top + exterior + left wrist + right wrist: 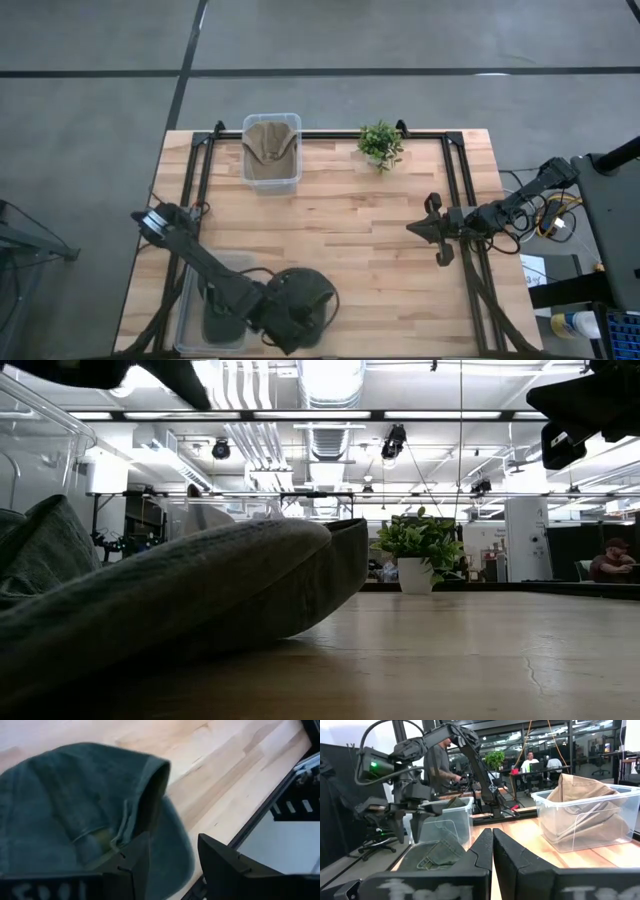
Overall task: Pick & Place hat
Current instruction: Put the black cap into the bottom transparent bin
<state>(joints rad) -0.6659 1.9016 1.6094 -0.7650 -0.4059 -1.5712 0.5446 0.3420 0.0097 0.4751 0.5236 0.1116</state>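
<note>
the dark green hat (300,300) is lying on the wooden surface (370,250), just beside the clear bin (215,310) near the front edge. the left end effector (167,865) is hovering right over the hat — fingers apart, nothing between them. the right end effector (432,230) is waiting well away from the hat, fingers pressed together — empty.

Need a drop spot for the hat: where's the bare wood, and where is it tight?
Free: the table's middle, between the tan-hat bin, potted plant and right gripper. Crowded: the near left corner, where the left gripper hangs over the dark hat beside a second bin.
</note>
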